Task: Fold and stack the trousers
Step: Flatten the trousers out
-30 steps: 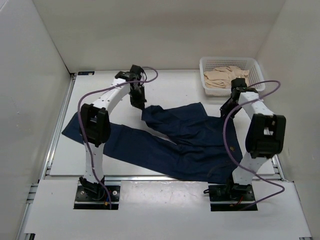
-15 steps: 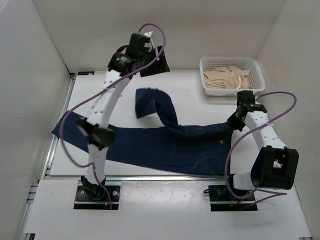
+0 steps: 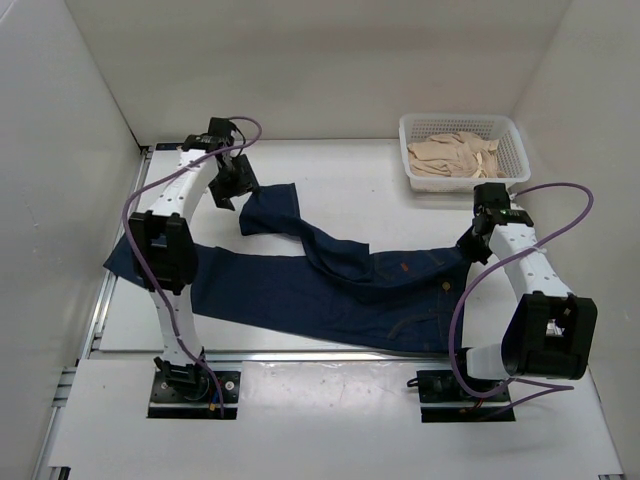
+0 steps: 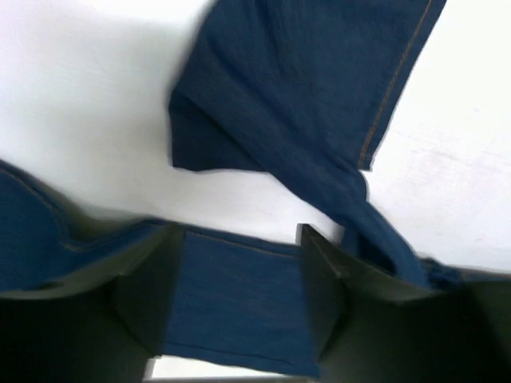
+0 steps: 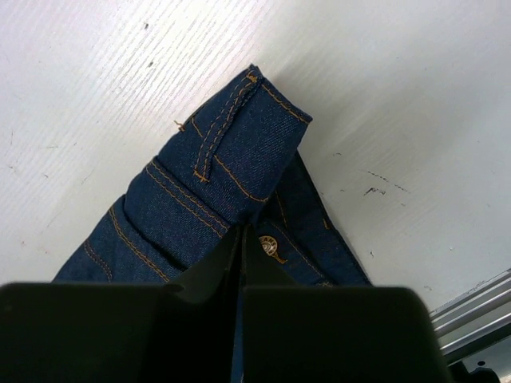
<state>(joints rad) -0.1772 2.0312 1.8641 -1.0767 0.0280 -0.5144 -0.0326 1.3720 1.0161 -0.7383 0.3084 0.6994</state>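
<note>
The dark blue denim trousers (image 3: 330,295) lie stretched across the table. The waist is at the right, and one leg runs left to the table's edge. The other leg bends back to an end (image 3: 270,208) at the middle left. My left gripper (image 3: 232,185) hovers just left of that leg end. In the left wrist view it (image 4: 239,295) is open, with denim (image 4: 303,88) lying on the table below and nothing gripped. My right gripper (image 3: 472,243) is shut on the waistband (image 5: 200,183), and its fingertips (image 5: 242,239) pinch the cloth beside the brass button.
A white basket (image 3: 505,128) holding beige cloth (image 3: 450,152) stands at the back right, just behind my right arm. White walls enclose the table on three sides. A metal rail (image 3: 105,300) runs along its left edge.
The right gripper moved a little to the right, keeping hold of the waist. The left gripper lifted the leg end high, let go, and came down to the left. The leg end now lies on the table.
</note>
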